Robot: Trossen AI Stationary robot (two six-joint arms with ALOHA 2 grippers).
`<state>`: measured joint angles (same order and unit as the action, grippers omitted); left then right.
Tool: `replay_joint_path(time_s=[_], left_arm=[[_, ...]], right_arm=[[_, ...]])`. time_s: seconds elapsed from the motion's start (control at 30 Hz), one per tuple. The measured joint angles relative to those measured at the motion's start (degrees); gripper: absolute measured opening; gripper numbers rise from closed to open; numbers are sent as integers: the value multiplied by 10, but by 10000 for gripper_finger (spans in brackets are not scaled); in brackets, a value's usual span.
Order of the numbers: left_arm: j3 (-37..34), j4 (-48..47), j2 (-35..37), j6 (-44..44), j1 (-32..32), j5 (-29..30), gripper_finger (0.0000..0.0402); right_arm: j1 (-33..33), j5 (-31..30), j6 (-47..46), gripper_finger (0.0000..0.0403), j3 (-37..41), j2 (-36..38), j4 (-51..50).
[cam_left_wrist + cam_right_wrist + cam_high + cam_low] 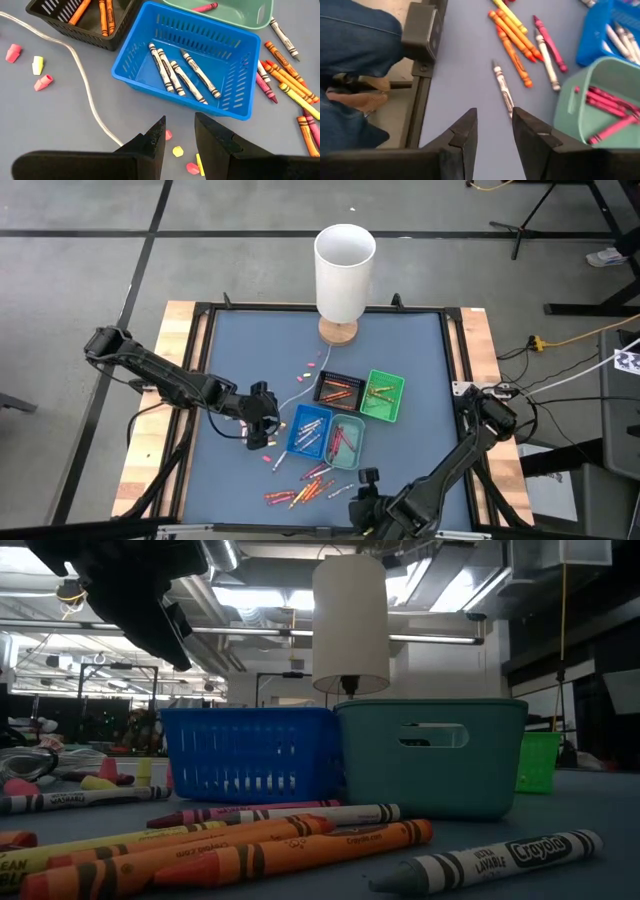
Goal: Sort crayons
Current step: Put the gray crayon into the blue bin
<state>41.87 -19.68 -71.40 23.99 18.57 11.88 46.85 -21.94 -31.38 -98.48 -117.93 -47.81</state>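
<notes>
1. Loose crayons (305, 492) lie scattered on the blue surface (410, 350), just beside the blue tray (308, 431), which holds pale grey ones.
2. Left pincer (179, 136) hovers near that tray, fingers apart, empty.
3. Right pincer (494, 125) hangs over a pale crayon (503, 90), fingers apart, holding nothing.

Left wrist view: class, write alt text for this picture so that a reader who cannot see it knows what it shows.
A blue tray on a grey-blue mat holds several white crayons, seen past the left gripper, whose two dark fingers stand open and empty. Loose orange, yellow and red crayons lie beside the tray, a black tray holds orange ones, and a thin white cord crosses the mat.
</notes>
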Motion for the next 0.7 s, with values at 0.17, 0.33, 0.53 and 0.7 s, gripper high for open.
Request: replay_joint_path(time_s=[0.17, 0.33, 0.53, 0.7], left_arm=[[0, 0, 0, 0, 0, 0, 89], [0, 0, 0, -1, 0, 0, 89], [0, 0, 0, -1, 0, 0, 89], [0, 0, 0, -1, 0, 0, 89]], right_arm=[[-11, 14, 2, 120, 0, -19, 20], [-31, 36, 3, 120, 0, -46, 20], [-59, 41, 4, 120, 0, -69, 24], [-76, 95, 4, 120, 0, -78, 28]])
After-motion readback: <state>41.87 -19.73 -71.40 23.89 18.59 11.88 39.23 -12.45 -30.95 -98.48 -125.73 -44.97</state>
